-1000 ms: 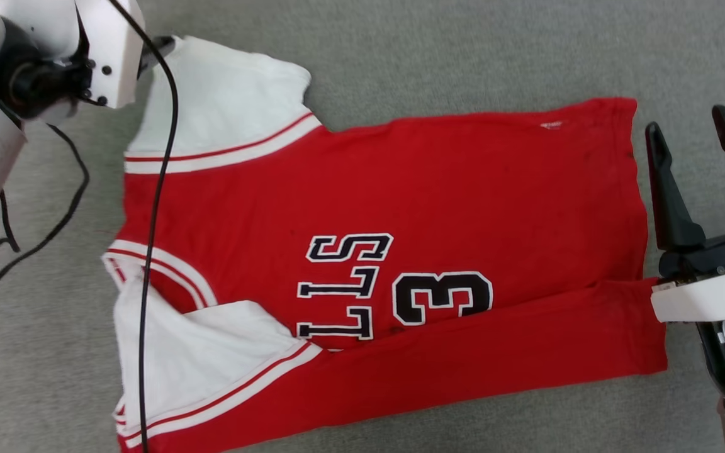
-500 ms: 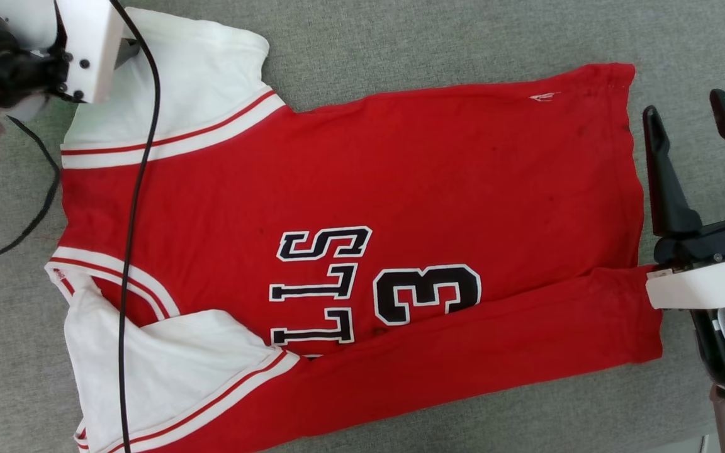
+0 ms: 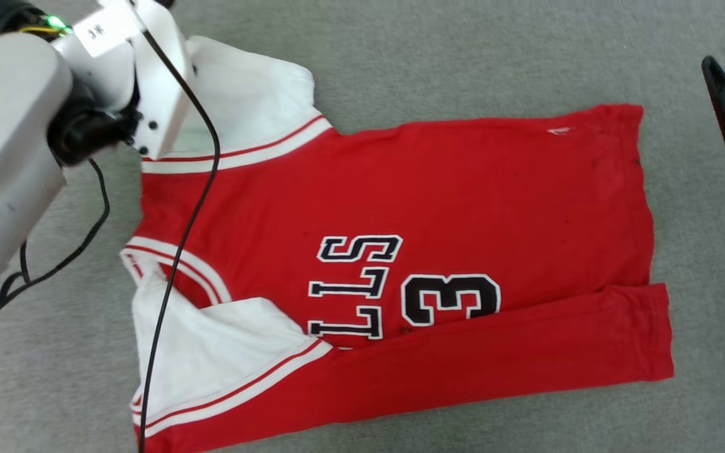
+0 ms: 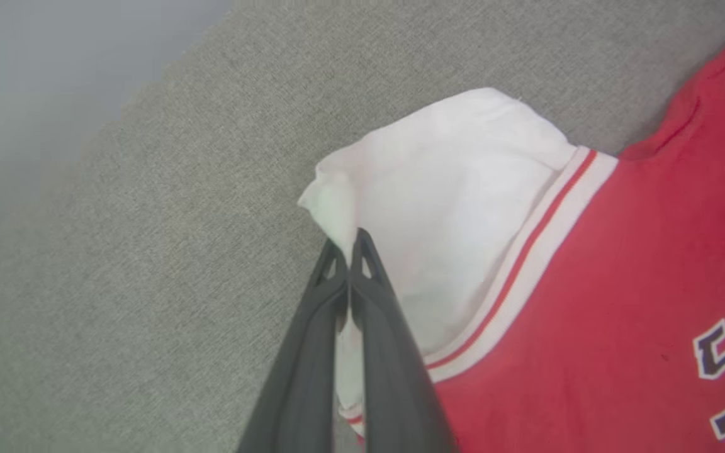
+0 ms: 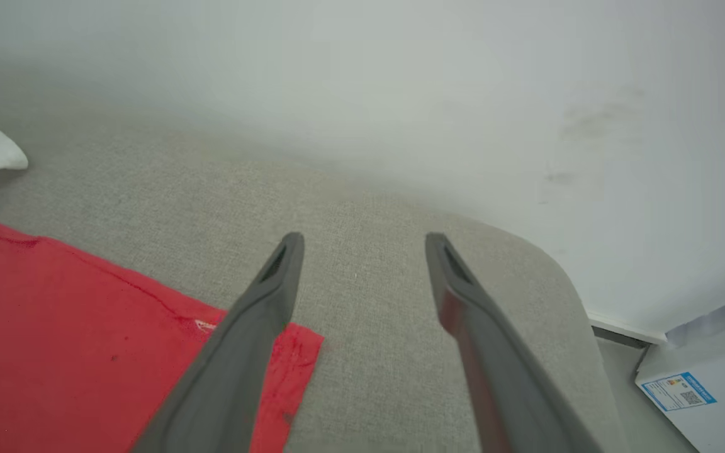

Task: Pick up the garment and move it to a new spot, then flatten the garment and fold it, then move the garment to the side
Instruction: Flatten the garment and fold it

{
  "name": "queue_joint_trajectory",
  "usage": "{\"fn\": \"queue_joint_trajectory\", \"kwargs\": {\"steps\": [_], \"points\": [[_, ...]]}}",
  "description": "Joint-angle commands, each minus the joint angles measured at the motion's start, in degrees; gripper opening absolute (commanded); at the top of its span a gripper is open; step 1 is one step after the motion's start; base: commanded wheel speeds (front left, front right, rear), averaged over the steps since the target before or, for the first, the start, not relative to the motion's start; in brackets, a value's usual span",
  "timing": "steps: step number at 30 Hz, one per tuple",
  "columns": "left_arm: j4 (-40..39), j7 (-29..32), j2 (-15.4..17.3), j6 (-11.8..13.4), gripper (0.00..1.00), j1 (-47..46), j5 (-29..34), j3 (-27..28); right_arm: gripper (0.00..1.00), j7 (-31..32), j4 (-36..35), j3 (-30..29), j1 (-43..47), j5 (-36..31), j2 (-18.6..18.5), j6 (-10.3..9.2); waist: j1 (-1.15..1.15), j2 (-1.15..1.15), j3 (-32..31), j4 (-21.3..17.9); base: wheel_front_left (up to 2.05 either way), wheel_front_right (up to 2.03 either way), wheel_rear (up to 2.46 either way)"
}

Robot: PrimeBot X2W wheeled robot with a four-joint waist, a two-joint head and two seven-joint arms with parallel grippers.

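The garment lies spread; the left gripper pinches its white sleeve (at the edge), and the right gripper gapes empty near the hem.

Room: grey upholstery, white wall

Lettering on the garment is partly hidden under its own fold, and the head view's edge crops the right gripper.
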Motion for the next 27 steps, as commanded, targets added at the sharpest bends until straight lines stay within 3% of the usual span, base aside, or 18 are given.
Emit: {"fn": "queue_joint_trajectory", "kwargs": {"steps": [1, 7, 11, 14, 20, 27], "points": [[-1.57, -1.43, 0.22, 0.0, 0.0, 1.03, 0.17, -0.82, 1.0, 4.45, 1.12, 1.96, -2.65, 2.57, -3.32, -0.06, 0.0, 0.0, -1.89, 2.11, 0.0, 0.0, 0.0], [-6.21, -5.16, 0.37, -0.01, 0.0, 1.68, 0.3, -2.67, 1.0, 26.1, 5.85, 12.39, -9.82, 13.69, -13.94, -0.06, 0.0, 0.0, -2.43, 4.42, 0.0, 0.0, 0.0], [-8.15, -6.82, -0.5, -0.01, 0.0, 0.92, 0.72, -3.4, 1.0, 36.82, 9.26, 17.2, -14.41, 18.86, -17.12, -0.05, 0.0, 0.0, -1.31, 6.27, 0.0, 0.0, 0.0], [-9.39, -7.79, -1.32, -0.01, 0.0, 0.04, 1.11, -3.83, 1.0, 42.25, 12.27, 18.95, -17.07, 21.44, -17.04, -0.05, 0.0, 0.0, -0.1, 7.66, 0.0, 0.0, 0.0], [-11.08, -9.01, -2.15, -0.01, 0.0, -1.64, 1.69, -4.59, 1.0, 44.71, 19.06, 20.17, -19.59, 22.5, -14.5, -0.05, 0.0, 0.0, 2.15, 9.56, 0.0, 0.0, 0.0], [-11.02, -10.27, -2.09, -0.01, 0.0, -2.29, 1.17, -5.23, 1.0, 42.81, 26.01, 24.35, -15.16, 23.56, -10.9, -0.01, 0.0, 0.0, 3.54, 10.27, 0.0, 0.0, 0.0]]}}
